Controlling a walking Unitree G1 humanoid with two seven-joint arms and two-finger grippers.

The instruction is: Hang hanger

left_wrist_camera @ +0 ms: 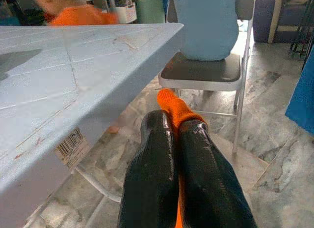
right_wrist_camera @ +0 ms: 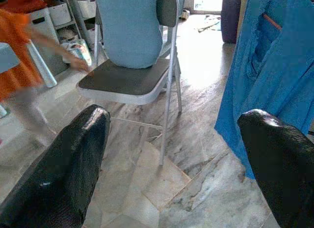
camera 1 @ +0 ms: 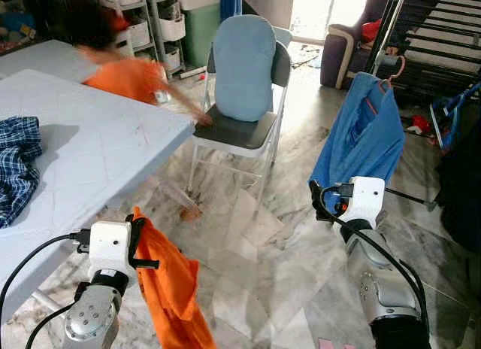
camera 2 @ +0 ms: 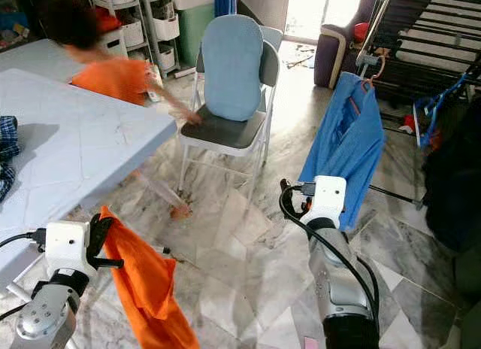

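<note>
Left pincer (left_wrist_camera: 184, 139) pinches orange garment (camera 1: 171, 285); right pincer (right_wrist_camera: 171, 154) gapes.

Head stereo pair down over marble floor; wrist cameras toward shared folding chair (camera 1: 239, 131).

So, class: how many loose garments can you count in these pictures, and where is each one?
3. An orange garment hangs from the left tool, shut on it. A blue shirt hangs on a hanger at the rack. A plaid garment lies on the table. More may be hidden.
</note>
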